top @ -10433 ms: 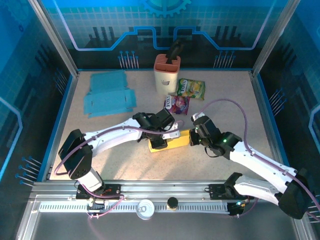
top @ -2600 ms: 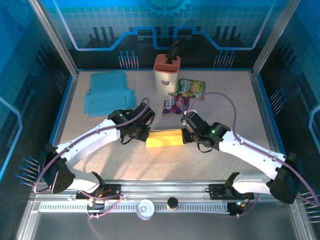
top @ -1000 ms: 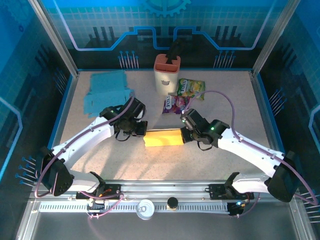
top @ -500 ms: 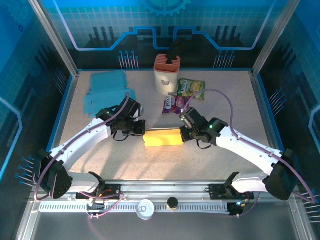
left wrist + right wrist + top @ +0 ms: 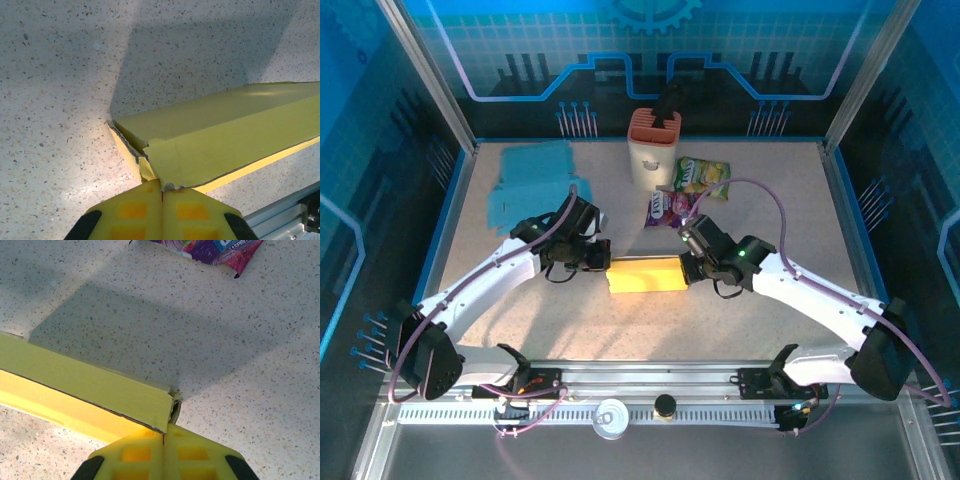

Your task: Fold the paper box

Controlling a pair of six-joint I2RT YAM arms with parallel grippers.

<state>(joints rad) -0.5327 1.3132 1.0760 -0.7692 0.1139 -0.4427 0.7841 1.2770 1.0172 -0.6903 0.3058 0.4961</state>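
The yellow paper box [image 5: 645, 275] is held up as a long, partly folded bar above the middle of the table. My left gripper [image 5: 601, 262] is shut, its tips gripping the box's left end, where a torn-edged flap [image 5: 170, 160] rests on the closed fingers [image 5: 132, 210]. My right gripper [image 5: 686, 266] is shut too, its tips gripping the box's right end [image 5: 165, 410]. In the right wrist view the box [image 5: 90, 385] runs off to the left. Each pair of jaws has the box's thin card clamped between them.
Flat blue paper blanks [image 5: 535, 190] lie at the back left. A white and orange holder [image 5: 653, 148] stands at the back middle. A green snack packet [image 5: 703, 177] and a purple one [image 5: 672, 208] lie just behind the right gripper. A can [image 5: 612, 415] sits on the front rail.
Over the earlier frames the box moved back and turned level, ending between the two shut grippers. In the last second the left arm shifted slightly left; the box has stayed put.
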